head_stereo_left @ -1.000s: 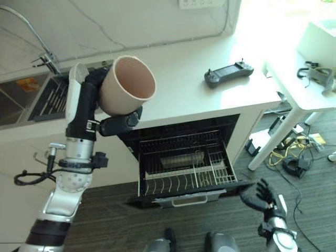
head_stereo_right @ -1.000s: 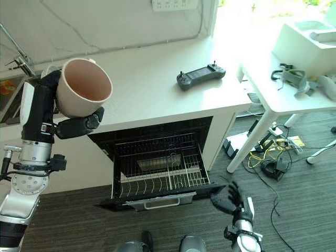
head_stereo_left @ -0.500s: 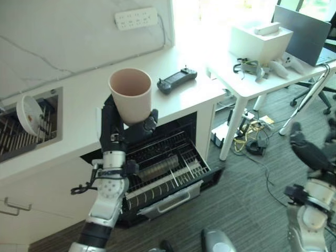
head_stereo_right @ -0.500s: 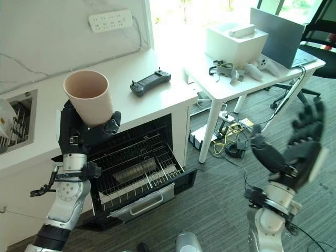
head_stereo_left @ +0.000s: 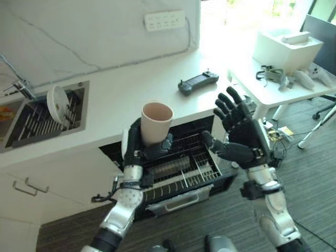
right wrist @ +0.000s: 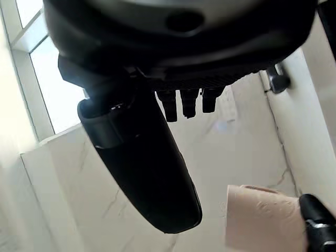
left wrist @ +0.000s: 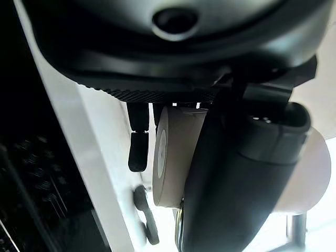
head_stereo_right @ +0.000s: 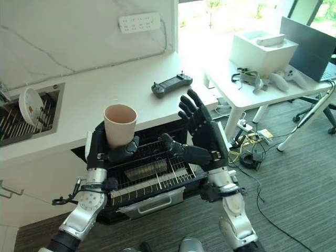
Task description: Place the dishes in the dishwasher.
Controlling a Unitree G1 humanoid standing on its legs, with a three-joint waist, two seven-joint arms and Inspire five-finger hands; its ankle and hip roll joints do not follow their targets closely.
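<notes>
Before me the dishwasher (head_stereo_left: 178,173) stands open under the white counter (head_stereo_left: 121,105), its wire rack (head_stereo_right: 149,176) pulled out. My right hand (head_stereo_left: 239,134) is raised beside it, fingers spread and holding nothing. My left hand (head_stereo_right: 107,149) curls round the upright pink cup (head_stereo_right: 119,124), held above the rack.

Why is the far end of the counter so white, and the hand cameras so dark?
Left eye view: strong daylight glares off the counter past the controller. Left wrist view: the left hand is a backlit dark mass round the cup. Right wrist view: the right hand is silhouetted against the pale marble wall.
</notes>
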